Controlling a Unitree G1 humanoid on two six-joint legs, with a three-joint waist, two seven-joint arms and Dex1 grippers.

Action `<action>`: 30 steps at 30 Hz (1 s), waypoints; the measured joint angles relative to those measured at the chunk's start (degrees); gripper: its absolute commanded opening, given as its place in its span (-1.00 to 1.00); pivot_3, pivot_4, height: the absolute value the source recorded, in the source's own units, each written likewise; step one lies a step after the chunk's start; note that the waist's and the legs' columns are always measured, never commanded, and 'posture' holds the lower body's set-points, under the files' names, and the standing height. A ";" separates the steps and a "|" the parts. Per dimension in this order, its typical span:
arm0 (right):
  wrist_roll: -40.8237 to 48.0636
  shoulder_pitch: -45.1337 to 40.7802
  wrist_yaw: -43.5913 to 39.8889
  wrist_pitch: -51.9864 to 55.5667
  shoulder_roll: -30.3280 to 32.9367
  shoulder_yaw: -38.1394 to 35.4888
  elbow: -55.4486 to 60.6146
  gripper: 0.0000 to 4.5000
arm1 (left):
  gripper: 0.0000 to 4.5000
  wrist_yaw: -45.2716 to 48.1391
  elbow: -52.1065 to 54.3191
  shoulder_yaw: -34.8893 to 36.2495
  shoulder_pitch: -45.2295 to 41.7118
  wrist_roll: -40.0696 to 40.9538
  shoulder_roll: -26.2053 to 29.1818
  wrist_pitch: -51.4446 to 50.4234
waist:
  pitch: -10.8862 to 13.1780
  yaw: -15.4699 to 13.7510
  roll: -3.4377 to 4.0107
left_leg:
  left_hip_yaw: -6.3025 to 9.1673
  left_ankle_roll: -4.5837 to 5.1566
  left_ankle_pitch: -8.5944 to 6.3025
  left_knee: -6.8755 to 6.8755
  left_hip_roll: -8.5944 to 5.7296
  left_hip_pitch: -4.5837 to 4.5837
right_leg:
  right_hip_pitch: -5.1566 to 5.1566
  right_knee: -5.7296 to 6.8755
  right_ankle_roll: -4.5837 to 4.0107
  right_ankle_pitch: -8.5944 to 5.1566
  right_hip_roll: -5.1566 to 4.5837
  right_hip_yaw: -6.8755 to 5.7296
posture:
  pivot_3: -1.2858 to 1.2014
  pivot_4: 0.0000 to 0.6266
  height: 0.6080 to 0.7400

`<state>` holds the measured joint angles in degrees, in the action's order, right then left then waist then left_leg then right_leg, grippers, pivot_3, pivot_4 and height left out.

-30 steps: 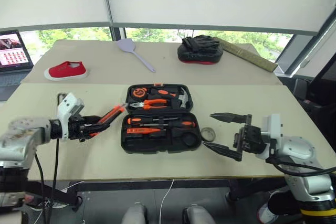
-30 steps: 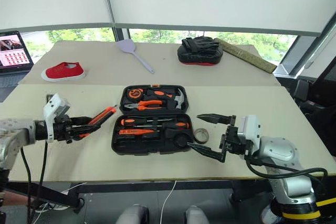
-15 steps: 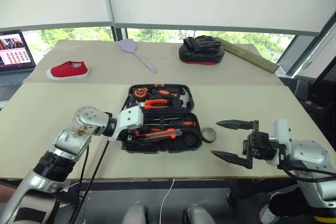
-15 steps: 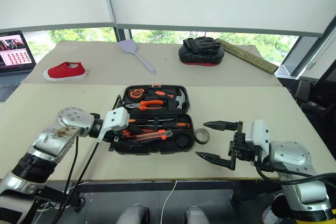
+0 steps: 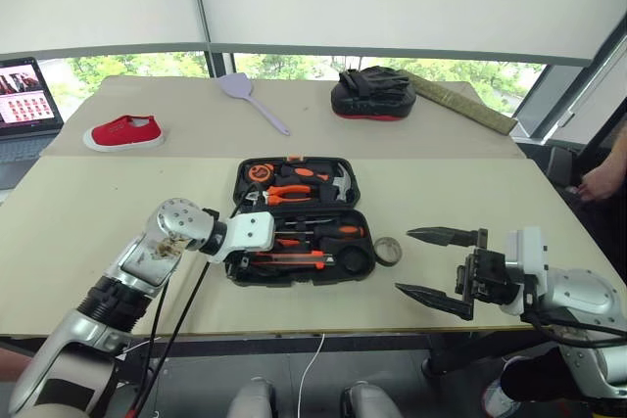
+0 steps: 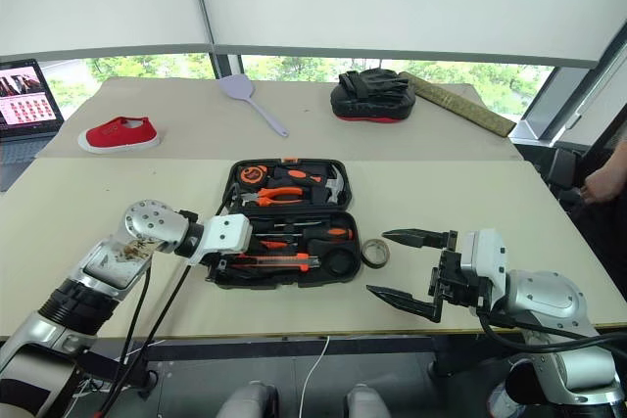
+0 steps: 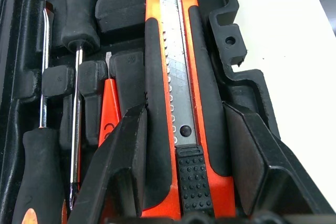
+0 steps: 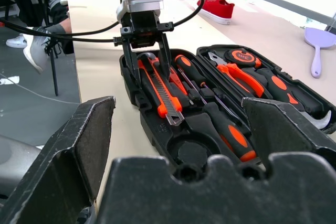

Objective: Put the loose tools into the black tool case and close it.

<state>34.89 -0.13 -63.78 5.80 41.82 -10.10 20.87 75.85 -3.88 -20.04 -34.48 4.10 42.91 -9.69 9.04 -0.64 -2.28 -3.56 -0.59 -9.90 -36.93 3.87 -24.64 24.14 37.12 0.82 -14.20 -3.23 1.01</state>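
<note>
Knife (image 7: pixel 176 114) in open case (image 5: pixel 358 271)

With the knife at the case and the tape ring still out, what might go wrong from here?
1. The orange-and-black utility knife, gripped by the left gripper over the black moulded-plastic tool case, shows exposed blade; if seated askew, the lid may not close.
2. The small dark tape ring lies on the table beside the case and might be left out.
</note>
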 measured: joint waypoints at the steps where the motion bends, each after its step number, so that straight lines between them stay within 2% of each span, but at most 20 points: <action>1: -0.01 0.02 0.01 0.00 0.00 0.00 -0.01 1.00 | -0.02 0.01 -0.02 0.00 0.01 -0.03 0.03 0.01 | 0.00 0.00 0.00 | 0.00 0.00 0.00 0.00 0.00 0.00 | 0.00 0.00 0.00 0.00 0.00 0.00 | 0.03 -0.52 1.00; 2: -0.01 0.04 0.01 -0.01 -0.02 0.00 -0.02 1.00 | 0.20 -0.19 -0.05 0.00 0.02 -0.13 0.02 0.09 | 0.00 -0.01 0.00 | 0.00 0.00 0.00 0.00 0.00 0.00 | 0.00 0.00 0.00 0.00 0.00 0.00 | 0.03 -0.52 1.00; 3: -0.02 0.03 0.01 -0.02 -0.07 0.01 -0.07 1.00 | 0.27 -0.22 -0.05 0.10 0.03 -0.06 0.02 0.02 | 0.00 -0.01 0.00 | 0.00 0.00 0.00 0.00 0.00 0.00 | -0.01 0.00 0.00 0.00 0.00 0.00 | 0.03 -0.52 1.00; 6: -0.03 0.04 -0.04 -0.06 -0.14 0.01 -0.30 1.00 | 0.75 -0.61 -0.28 1.56 0.04 0.49 -0.50 0.10 | 0.00 0.01 0.00 | 0.00 0.00 0.00 0.00 0.00 0.00 | -0.01 -0.01 0.00 0.00 0.00 0.00 | 0.03 -0.52 1.00; 12: -0.02 0.04 -0.73 -0.12 -0.20 0.01 -1.47 1.00 | 0.75 3.28 -5.08 5.67 -0.66 6.53 -2.04 1.64 | 0.00 0.00 0.00 | 0.00 0.00 0.00 -0.01 0.00 -0.02 | 0.01 0.00 0.00 0.00 0.00 -0.02 | 0.03 -0.52 1.00; 15: -0.08 -0.20 -0.93 -0.17 -0.81 0.06 -2.40 1.00 | 0.45 4.15 -5.26 10.62 -1.94 12.69 -4.02 -0.20 | 0.00 -0.01 0.00 | 0.00 0.01 0.00 -0.03 -0.01 -0.01 | -0.03 0.01 0.00 0.01 -0.01 -0.02 | 0.03 -0.52 1.00; 23: -1.00 0.08 0.37 -0.56 -3.82 0.42 -2.77 1.00 | -0.92 0.05 -5.38 10.90 4.66 12.61 -8.39 2.06 | -0.01 -0.01 0.02 | 0.00 0.01 0.00 -0.04 0.00 -0.01 | -0.02 0.02 -0.15 0.11 0.00 -0.01 | 0.03 -0.52 1.00; 24: -1.00 0.67 0.76 -0.56 -4.23 0.41 -2.67 1.00 | -0.99 -0.27 -5.76 10.48 5.46 11.65 -8.42 2.67 | -0.01 -0.01 0.02 | 0.01 0.01 0.00 -0.04 0.01 0.00 | -0.02 0.02 -0.15 0.10 0.01 -0.02 | 0.03 -0.52 1.00; 30: -1.09 1.98 1.79 -0.56 -4.53 0.42 -1.63 1.00 | -0.99 -3.27 -7.97 9.90 6.35 8.41 -8.98 4.56 | -0.01 -0.07 0.02 | 0.01 0.01 0.01 -0.05 -0.01 0.02 | -0.06 0.01 -0.10 0.11 -0.01 -0.02 | 0.03 -0.52 1.00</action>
<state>33.80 1.85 -61.99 5.23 37.28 -9.69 19.25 72.58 -11.85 -10.13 -28.13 12.51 33.92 -5.14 9.03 -0.71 -2.26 -3.55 -0.58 -9.90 -36.98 3.86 -24.62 24.08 37.14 0.72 -14.10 -3.24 1.00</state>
